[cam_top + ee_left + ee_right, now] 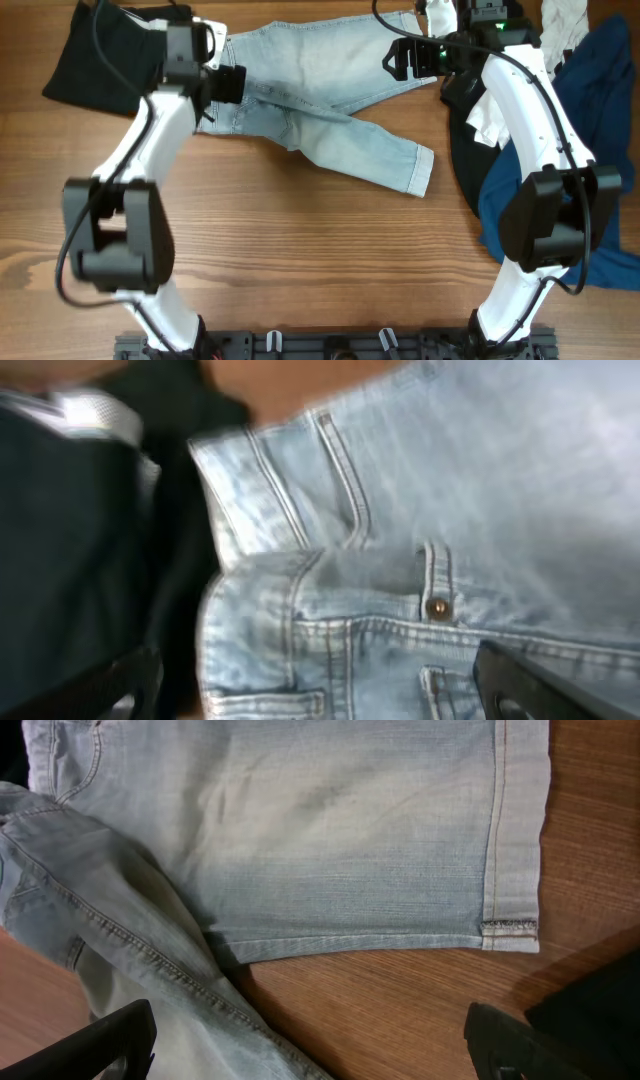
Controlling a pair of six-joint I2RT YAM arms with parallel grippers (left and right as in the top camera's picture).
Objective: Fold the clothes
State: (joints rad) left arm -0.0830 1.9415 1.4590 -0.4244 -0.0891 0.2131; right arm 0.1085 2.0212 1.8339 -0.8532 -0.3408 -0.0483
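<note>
Pale-blue denim shorts [310,100] lie spread at the back of the wooden table, one leg reaching right and the other slanting toward the front right. My left gripper [232,84] is open over the waistband end; in the left wrist view its fingers [320,695] straddle the waistband, belt loops and a rivet [436,606]. My right gripper [396,58] is open well above the hem of the upper leg. In the right wrist view its fingers [320,1050] straddle bare wood beside the hemmed leg [350,830]. Neither gripper holds anything.
A black garment [100,60] lies at the back left, partly under my left arm. A pile at the right edge holds deep-blue fabric [605,140], black fabric [462,150] and white pieces [490,120]. The table [300,260] is wood.
</note>
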